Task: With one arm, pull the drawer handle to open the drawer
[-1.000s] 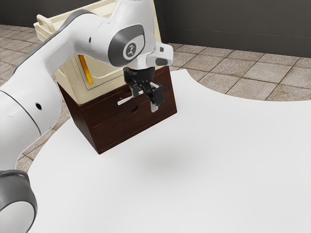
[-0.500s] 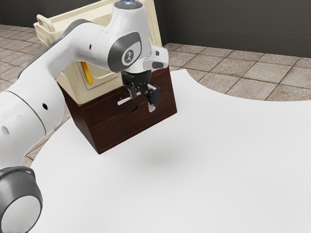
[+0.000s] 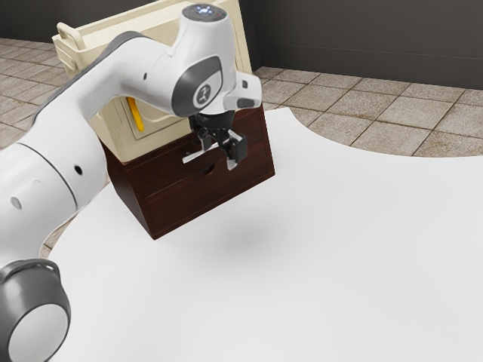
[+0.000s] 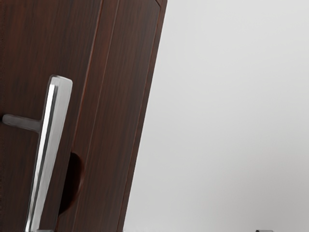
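The black two-finger gripper (image 3: 219,154) is wide open at the front of the brown wooden cabinet (image 3: 173,205), with its two fingers well apart. The silver bar handle (image 3: 195,157) sticks out from the cabinet's front, near the gripper, and a dark round notch (image 4: 73,183) is in the cabinet's front too. On top of the cabinet is a cream box (image 3: 113,139), and under the cabinet is a white table (image 3: 317,249)
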